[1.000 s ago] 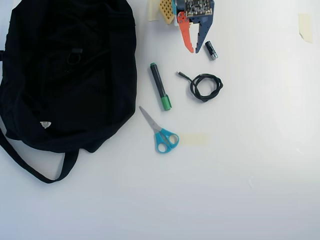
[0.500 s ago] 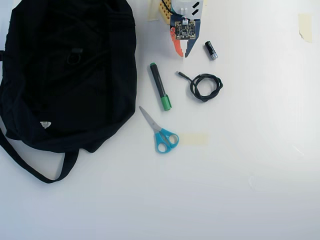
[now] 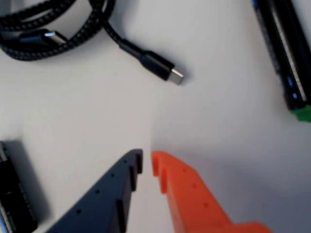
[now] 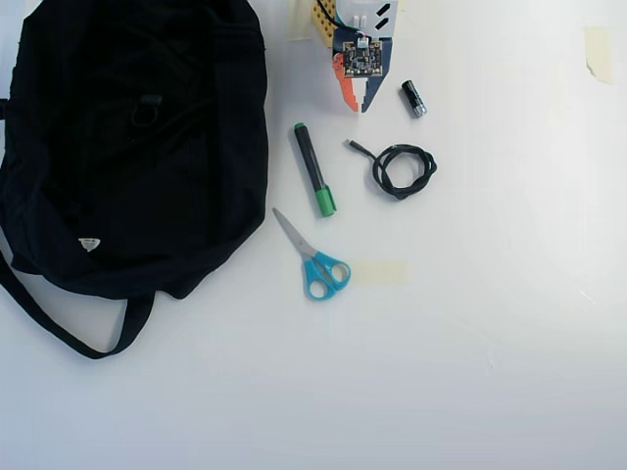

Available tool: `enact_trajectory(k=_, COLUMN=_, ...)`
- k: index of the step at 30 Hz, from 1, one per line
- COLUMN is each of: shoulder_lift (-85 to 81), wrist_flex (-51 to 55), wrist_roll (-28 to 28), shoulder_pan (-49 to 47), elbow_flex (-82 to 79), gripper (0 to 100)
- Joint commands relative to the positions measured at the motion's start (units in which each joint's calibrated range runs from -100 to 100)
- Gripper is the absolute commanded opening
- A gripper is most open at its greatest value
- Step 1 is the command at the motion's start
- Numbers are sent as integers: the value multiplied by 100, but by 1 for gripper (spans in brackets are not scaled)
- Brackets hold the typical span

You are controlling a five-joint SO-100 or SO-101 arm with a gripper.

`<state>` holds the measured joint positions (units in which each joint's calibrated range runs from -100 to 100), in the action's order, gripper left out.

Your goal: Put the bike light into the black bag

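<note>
The black bag [image 4: 127, 196] lies at the left of the overhead view, floppy, with a white triangular tag and a long strap trailing toward the front. A tiny black piece with a round loop and a small block, the bike light [image 4: 145, 108], lies on the bag's upper fabric, faint against the black. My gripper [image 4: 359, 104] is at the top centre, well to the right of the bag, low over bare table. In the wrist view my gripper [image 3: 147, 161] has its blue and orange jaws almost touching, with nothing between them. The bag and bike light are out of the wrist view.
A black marker with a green cap [image 4: 313, 168] lies right of the bag, also in the wrist view [image 3: 286, 53]. A coiled black cable [image 4: 402, 168] [image 3: 43, 29], a short black cylinder [image 4: 413, 99] [image 3: 14, 194] and blue-handled scissors [image 4: 315, 259] lie nearby.
</note>
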<state>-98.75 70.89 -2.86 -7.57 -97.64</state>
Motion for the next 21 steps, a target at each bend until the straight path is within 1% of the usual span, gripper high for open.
enact_trajectory(k=1, shoulder_lift=-91, wrist_flex=163, wrist_roll=-3, shoulder_pan=31, elbow_flex=-155, gripper=2)
enact_trajectory(k=21, shoulder_lift=-83, wrist_flex=155, wrist_roll=-8, shoulder_pan=54, elbow_flex=-155, gripper=2)
